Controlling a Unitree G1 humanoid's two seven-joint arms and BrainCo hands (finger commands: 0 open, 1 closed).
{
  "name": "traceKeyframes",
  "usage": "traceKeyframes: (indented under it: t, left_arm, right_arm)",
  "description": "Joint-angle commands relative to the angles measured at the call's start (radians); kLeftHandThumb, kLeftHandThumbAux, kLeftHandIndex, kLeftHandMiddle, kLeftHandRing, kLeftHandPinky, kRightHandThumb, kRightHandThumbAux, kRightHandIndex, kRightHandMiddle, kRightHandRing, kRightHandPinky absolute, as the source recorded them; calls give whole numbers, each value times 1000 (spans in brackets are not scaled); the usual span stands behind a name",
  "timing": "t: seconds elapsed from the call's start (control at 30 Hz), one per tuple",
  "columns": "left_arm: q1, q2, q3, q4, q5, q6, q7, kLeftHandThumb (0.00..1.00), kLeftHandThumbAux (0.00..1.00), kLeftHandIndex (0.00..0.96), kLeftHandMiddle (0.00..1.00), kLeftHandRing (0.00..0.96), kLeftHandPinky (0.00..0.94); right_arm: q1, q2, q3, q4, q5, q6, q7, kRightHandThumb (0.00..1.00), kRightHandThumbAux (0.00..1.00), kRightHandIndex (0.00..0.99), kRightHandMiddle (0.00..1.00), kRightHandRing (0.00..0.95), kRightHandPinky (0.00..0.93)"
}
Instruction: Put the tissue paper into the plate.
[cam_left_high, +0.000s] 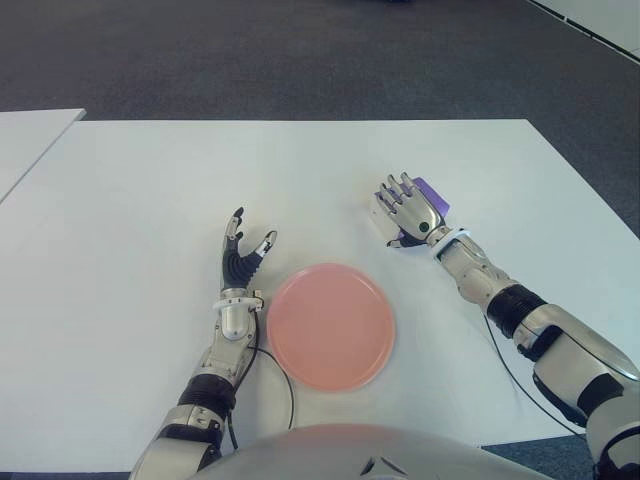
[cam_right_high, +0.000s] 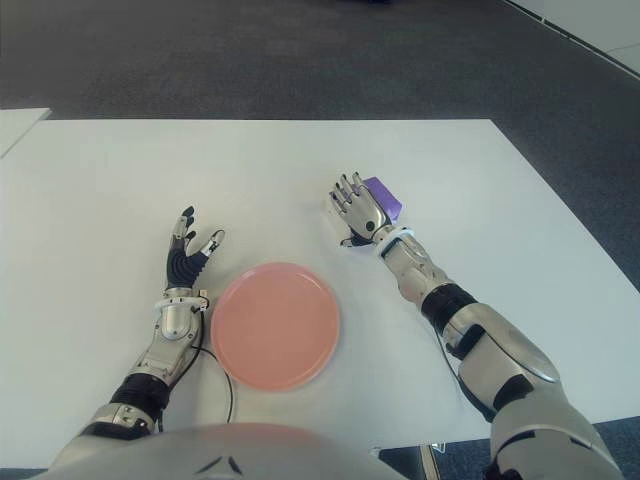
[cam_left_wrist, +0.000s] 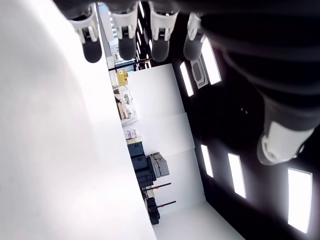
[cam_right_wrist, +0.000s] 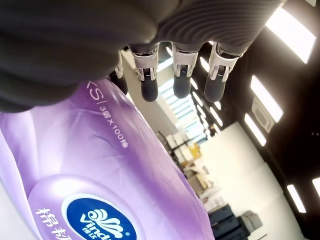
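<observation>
You have a white table (cam_left_high: 300, 170) under both hands, with dark carpet (cam_left_high: 300, 50) beyond its far edge. The pink plate (cam_left_high: 330, 325) sits between the hands, just beside your left hand (cam_left_high: 243, 256) and nearer the robot than your right hand (cam_left_high: 408, 208). The purple tissue pack (cam_right_wrist: 100, 165) lies under the right palm, showing on both sides of it. Right fingers (cam_right_wrist: 182, 75) are stretched out over the pack, not closed on it. Left fingers (cam_left_wrist: 92, 47) are spread, holding nothing. Only bare tabletop lies between pack and plate.
</observation>
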Motion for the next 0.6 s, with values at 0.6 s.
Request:
traceKeyframes:
  t: [0.6]
  left_arm:
    - [96,7,3,35,11,19,-12,12,539,0,0,0,0]
  right_arm:
    - [20,9,-131,174,381,-236,-22,416,239,0,0,0,0]
